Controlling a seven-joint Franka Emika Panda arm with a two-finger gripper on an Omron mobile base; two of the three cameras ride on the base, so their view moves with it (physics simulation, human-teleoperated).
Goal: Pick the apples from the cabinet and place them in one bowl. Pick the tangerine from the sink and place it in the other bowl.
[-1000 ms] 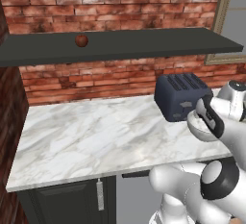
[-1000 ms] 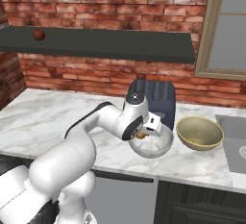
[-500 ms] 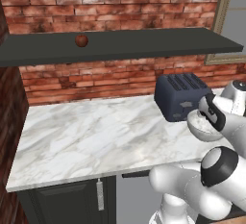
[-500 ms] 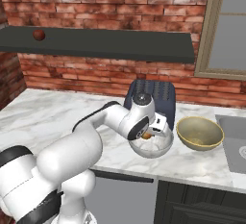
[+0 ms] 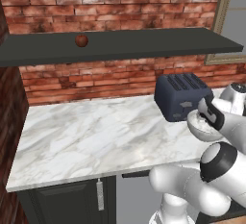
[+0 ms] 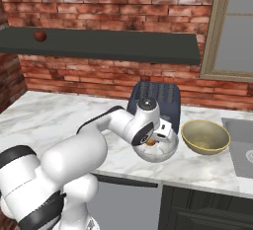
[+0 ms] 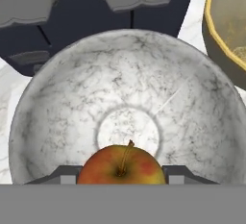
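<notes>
My gripper is shut on the yellow-orange apple with a red blush and holds it just inside the pale grey-white bowl. This bowl stands on the counter in front of the toaster. Far to the left, the dark red apple rests on the long dark shelf board. Right of the pale bowl sits the tan-olive bowl, with nothing in it. A corner of the grey sink shows at the right edge. The tangerine is out of view.
A dark blue toaster stands right behind the pale bowl, against the brick wall. The marble counter stretches to the left. A window frame rises above the sink side.
The hand has sunk a little lower into the pale bowl with the apple still in it. Nothing else has moved.
</notes>
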